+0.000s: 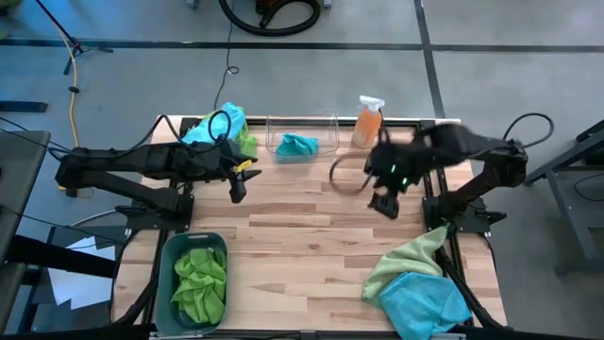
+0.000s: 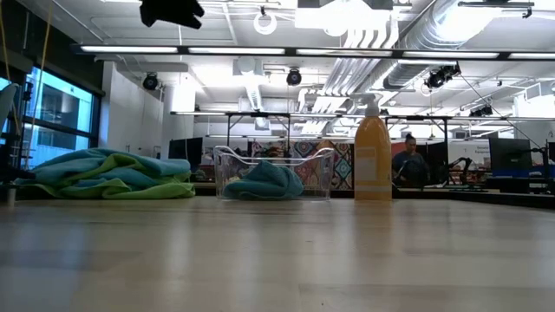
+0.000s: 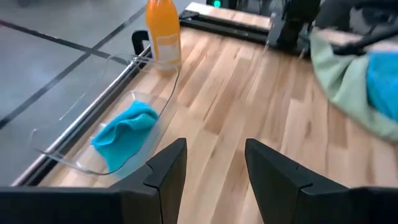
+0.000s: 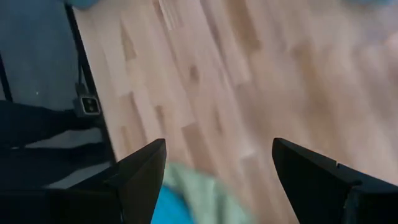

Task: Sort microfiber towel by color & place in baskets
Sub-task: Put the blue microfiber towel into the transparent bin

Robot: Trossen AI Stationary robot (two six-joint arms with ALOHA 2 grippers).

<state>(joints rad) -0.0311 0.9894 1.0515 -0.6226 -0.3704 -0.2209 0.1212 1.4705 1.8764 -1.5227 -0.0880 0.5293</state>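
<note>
On the wooden table (image 1: 311, 246) we see, from above, the clear basket (image 1: 302, 140) at the far edge with one turquoise towel (image 1: 297, 145) inside it; the orange spray bottle (image 1: 367, 123) stands just beside it. At the near left sits the teal-grey basket (image 1: 195, 280), filled with lime green towels (image 1: 200, 281); a mixed pile of towels (image 1: 225, 128) lies at the far left corner, and a second pile, green over turquoise (image 1: 417, 283), lies at the near right.

We find the left gripper (image 1: 237, 189) hovering above bare wood near the clear basket; its wrist view shows its fingers (image 3: 166, 167) spread and holding nothing, with the turquoise towel and bottle ahead. The right gripper (image 1: 387, 204) hangs over the table's middle right; its own camera shows its fingers (image 4: 142, 174) wide apart and empty, with a bit of the near-right pile below.

Only the low view lets us see the room behind, where a person (image 2: 408, 165) sits; neither gripper reaches the table surface there.
</note>
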